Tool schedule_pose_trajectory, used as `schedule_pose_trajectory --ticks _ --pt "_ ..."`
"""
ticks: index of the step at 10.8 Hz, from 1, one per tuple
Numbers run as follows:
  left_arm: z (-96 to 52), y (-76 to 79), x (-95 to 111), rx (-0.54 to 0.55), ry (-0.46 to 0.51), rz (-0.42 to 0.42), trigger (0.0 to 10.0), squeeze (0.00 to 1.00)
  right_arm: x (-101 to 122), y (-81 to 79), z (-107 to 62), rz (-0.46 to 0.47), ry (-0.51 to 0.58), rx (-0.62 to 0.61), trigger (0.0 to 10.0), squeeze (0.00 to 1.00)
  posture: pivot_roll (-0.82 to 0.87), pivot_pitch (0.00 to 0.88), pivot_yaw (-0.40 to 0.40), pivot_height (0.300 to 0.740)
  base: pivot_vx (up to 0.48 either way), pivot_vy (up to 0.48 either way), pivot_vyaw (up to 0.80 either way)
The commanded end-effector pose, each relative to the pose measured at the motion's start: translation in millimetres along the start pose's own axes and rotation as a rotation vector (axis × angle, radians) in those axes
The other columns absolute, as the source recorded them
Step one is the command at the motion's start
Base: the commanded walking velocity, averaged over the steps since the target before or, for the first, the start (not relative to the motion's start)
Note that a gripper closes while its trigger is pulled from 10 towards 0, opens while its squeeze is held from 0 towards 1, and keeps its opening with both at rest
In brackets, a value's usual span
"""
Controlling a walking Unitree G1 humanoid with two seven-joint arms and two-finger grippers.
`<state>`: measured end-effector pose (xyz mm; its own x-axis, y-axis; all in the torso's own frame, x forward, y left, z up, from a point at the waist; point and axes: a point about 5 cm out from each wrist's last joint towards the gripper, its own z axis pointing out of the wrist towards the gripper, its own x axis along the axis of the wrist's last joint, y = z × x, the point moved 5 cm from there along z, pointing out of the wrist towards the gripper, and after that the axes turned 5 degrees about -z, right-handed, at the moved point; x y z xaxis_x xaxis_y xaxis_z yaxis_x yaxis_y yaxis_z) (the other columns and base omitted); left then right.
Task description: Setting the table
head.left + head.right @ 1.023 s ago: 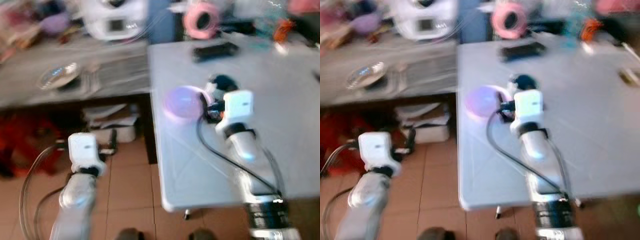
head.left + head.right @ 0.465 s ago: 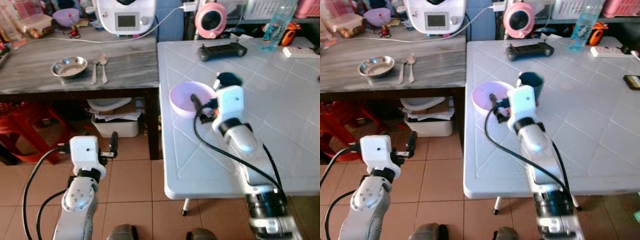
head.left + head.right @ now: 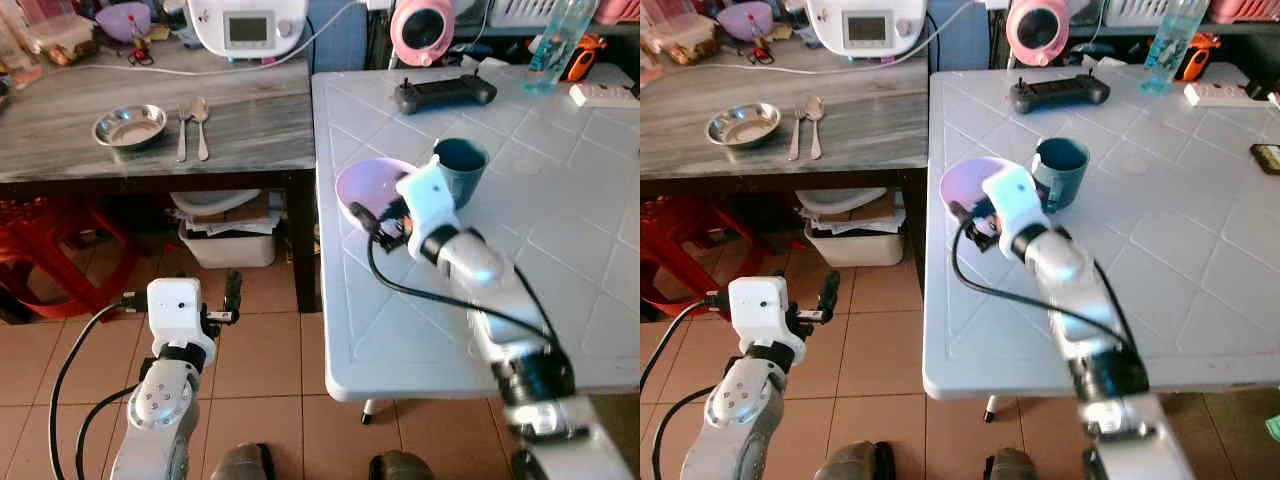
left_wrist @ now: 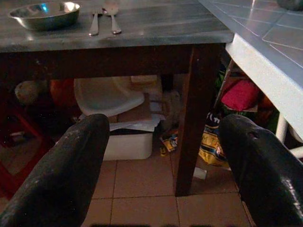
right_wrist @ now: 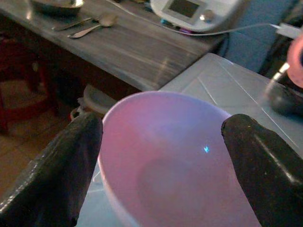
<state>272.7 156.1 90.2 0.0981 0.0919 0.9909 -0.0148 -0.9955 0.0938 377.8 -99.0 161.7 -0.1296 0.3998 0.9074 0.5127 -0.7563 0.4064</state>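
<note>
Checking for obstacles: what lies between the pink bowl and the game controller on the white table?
Bare white table lies between the pink bowl and the game controller, seen in both eye views.

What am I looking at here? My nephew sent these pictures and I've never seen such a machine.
It's a humanoid robot setting a table. Two pictures come from its head, looking down; two from cameras on its wrists. Its right gripper is at a lilac bowl on the white table, black fingers spread either side of it, not clamped. A teal mug stands beside the bowl. The left gripper hangs open beside the white table. The grey counter holds a steel dish, fork and spoon.
</note>
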Motion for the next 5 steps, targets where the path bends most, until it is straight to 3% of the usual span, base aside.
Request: schedule_pose_trajectory --ticks 1,5 --pt "-0.6 -1.3 3.5 -0.002 0.003 0.018 10.0 0.0 3.7 -6.0 3.5 -0.039 0.007 0.066 10.0 0.0 0.01 0.123 0.042 0.74 0.0 0.0 0.0" --pt "-3.9 -0.2 0.8 -0.007 -0.012 0.018 10.0 0.0 -8.6 -18.7 0.2 -0.063 -0.05 0.218 10.0 0.0 0.01 0.129 0.042 0.74 0.0 0.0 0.0"
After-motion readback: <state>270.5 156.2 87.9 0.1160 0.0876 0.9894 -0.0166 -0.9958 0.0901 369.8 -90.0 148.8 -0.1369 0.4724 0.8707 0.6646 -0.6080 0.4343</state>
